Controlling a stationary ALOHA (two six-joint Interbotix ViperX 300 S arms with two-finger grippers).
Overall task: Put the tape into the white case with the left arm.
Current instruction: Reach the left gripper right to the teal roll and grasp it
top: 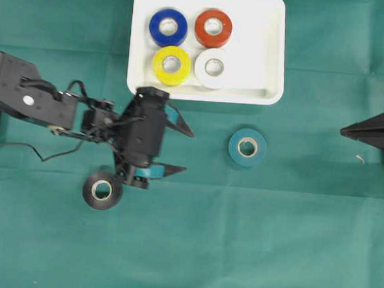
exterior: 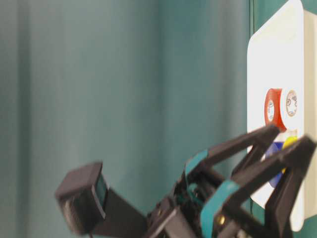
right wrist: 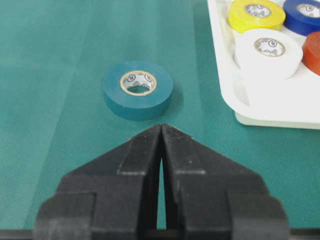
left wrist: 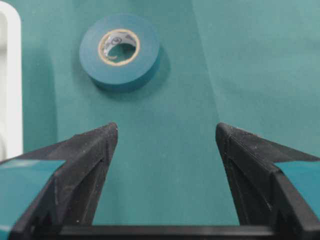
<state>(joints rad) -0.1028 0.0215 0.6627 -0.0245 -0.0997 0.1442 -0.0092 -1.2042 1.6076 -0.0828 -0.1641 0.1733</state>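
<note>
A teal roll of tape (top: 247, 147) lies flat on the green cloth, just below the white case (top: 272, 57). My left gripper (top: 189, 152) hovers to its left, open and empty, fingertips pointing at the roll from a short way off. In the left wrist view the teal roll (left wrist: 120, 50) sits ahead of the wide-apart jaws (left wrist: 166, 131), slightly to the left. A black roll (top: 102, 190) lies behind the left gripper, by its wrist. The right gripper (top: 343, 132) rests shut at the far right, and its view shows the teal roll (right wrist: 138, 90) beyond the closed tips (right wrist: 161, 127).
The case holds several rolls: blue (top: 168, 26), red (top: 213, 26), yellow (top: 171, 64) and white (top: 213, 67). Its right half is bare. The case's rim (left wrist: 10, 75) shows at the left edge of the left wrist view. Green cloth covers the table.
</note>
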